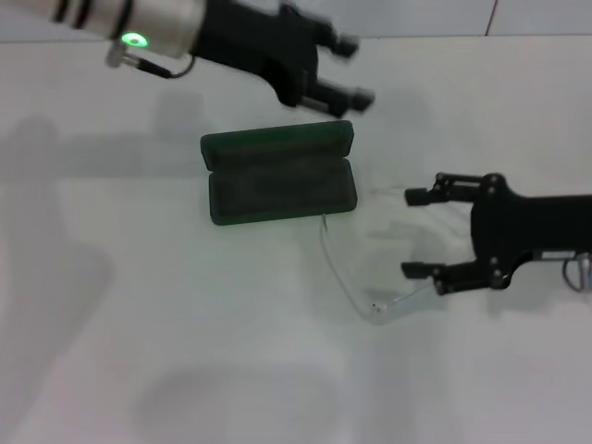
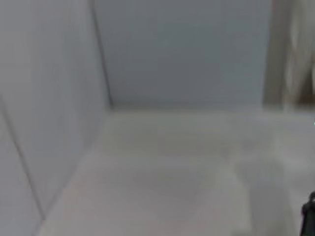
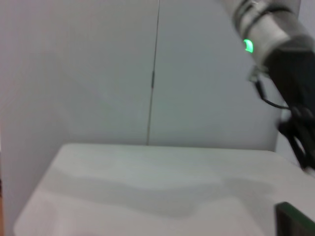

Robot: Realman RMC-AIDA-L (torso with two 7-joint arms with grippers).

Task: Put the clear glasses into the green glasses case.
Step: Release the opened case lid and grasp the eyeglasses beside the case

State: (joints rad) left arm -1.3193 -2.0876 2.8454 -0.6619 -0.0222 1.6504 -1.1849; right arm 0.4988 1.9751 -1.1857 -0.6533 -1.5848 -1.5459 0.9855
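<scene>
Beside the open green glasses case (image 1: 279,183), the clear glasses (image 1: 370,277) lie on the table (image 1: 185,351), below the wide-open, empty fingers of our right gripper (image 1: 416,233). We judge the pick-up is not yet in hand: lower the right gripper to the frame next, then close gently. Our left gripper (image 1: 347,69) hovers behind the case, fingers parted, holding nothing.

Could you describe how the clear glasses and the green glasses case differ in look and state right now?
The green glasses case is opaque dark green and easy to see; the clear glasses are transparent, showing only a faint outline. The case is a solid oblong block lying open, while the glasses are a thin curved frame, outside it. Both rest on the white table, side by side.
</scene>
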